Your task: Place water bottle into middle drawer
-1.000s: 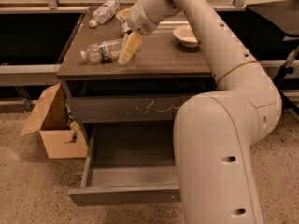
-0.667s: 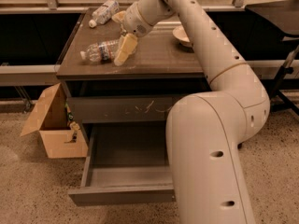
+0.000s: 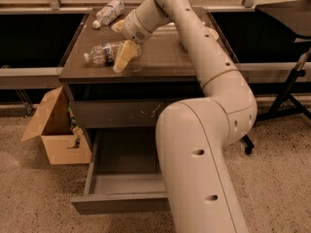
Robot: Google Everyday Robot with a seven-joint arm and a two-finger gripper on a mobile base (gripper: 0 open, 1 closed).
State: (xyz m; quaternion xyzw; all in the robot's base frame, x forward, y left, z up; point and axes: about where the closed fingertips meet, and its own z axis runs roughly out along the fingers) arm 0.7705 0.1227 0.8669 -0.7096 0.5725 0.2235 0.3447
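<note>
Lying on its side on the left half of the cabinet (image 3: pixel 165 57) top, the water bottle (image 3: pixel 99 53) is seen with its white cap turned toward the cabinet's left edge and its body running toward the middle of the top. The gripper (image 3: pixel 120 64) is set down right at the bottle's thicker end, on the side toward the cabinet's front edge, touching or overlapping it; it is wide open, not clamped on the bottle. The bottle is judged to be light, thin-walled and easily dented, its crinkled clear plastic likely to give and slip under pressure and to roll if nudged, so it would best be taken across the body near the label band, where the wall is stiffer, and not at the tapering neck. Below the cabinet top, a closed drawer front (image 3: pixel 121 113) with white scratches is seen, and beneath it the middle drawer (image 3: pixel 121 203) is pulled out toward the cabinet's front, its grey inside exposed. A second, shorter bottle (image 3: pixel 109 12) lies at the cabinet's back left corner. A cardboard box (image 3: pixel 53 130) stands open on the floor just beside the cabinet's left side.
</note>
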